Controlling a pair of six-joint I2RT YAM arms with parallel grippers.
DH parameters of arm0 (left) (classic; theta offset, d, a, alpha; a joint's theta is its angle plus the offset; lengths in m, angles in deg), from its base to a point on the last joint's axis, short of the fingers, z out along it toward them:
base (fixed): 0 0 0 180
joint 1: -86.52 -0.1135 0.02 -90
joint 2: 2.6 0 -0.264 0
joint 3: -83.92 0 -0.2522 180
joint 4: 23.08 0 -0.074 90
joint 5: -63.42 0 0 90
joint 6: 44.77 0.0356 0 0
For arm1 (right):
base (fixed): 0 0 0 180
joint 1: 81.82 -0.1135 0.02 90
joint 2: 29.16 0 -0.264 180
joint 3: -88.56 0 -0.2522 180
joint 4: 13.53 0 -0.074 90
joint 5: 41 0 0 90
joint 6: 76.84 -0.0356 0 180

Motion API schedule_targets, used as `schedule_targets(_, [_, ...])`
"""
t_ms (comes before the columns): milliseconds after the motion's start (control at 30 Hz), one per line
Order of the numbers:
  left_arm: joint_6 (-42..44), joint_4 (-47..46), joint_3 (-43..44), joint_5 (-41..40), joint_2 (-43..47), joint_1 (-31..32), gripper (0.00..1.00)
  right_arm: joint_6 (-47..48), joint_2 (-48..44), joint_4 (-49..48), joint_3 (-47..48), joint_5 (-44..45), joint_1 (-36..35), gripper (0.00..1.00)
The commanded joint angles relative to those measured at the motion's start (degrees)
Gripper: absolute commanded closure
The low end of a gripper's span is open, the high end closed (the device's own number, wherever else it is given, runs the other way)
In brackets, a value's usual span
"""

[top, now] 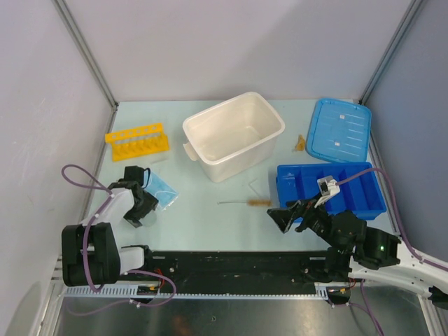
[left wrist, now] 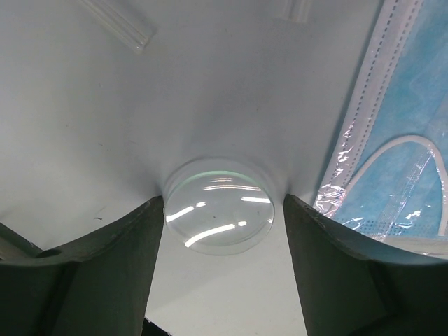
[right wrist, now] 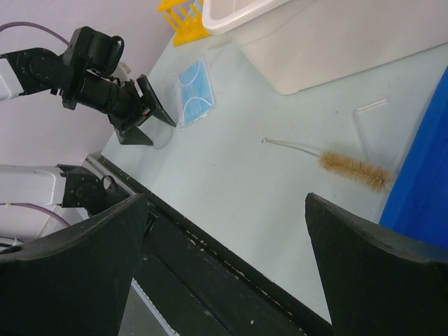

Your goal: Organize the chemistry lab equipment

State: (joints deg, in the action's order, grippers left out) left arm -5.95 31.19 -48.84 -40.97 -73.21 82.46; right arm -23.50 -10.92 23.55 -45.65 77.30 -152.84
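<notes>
The clear round dish (left wrist: pixel 218 204) lies flat on the table (left wrist: pixel 84 126), right between the fingers (left wrist: pixel 105 266) of the left gripper (left wrist: pixel 222 204). Each finger stands at the rim. Whether they already press the dish cannot be told.

Just outside the right-hand finger lies the mask (left wrist: pixel 399 154) in its wrapper. A clear tube (left wrist: pixel 119 28) rests well beyond the fingertips.

The likely trouble is slick, shallow glass. A squeeze on the curved rim could squirt it out forward, or tip it on lifting. A closing finger could also snag the wrapper's edge and drag it along.

The right gripper (right wrist: pixel 225 210) hangs spread and empty, with the brush (right wrist: pixel 353 168) ahead of it.
</notes>
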Motion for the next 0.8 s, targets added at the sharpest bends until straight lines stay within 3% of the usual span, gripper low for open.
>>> schedule_targets(0, [-1.37, -3.21, -3.59, 2.01, -1.96, -0.71, 0.28, -1.06, -0.87, 0.81, 0.22, 1.74, 0.27, 0.01])
schedule_targets(467, [-0.86, -3.29, -4.49, 5.24, 0.7, 0.2, 0.45, -1.17, -0.32, 0.96, 0.15, 2.31, 0.27, 0.01])
schedule_targets(767, [-6.27, -2.91, -3.6, 8.71, 3.81, 14.39, 0.48, -0.7, 0.98, -0.43, 0.2, 2.71, 0.32, 0.01])
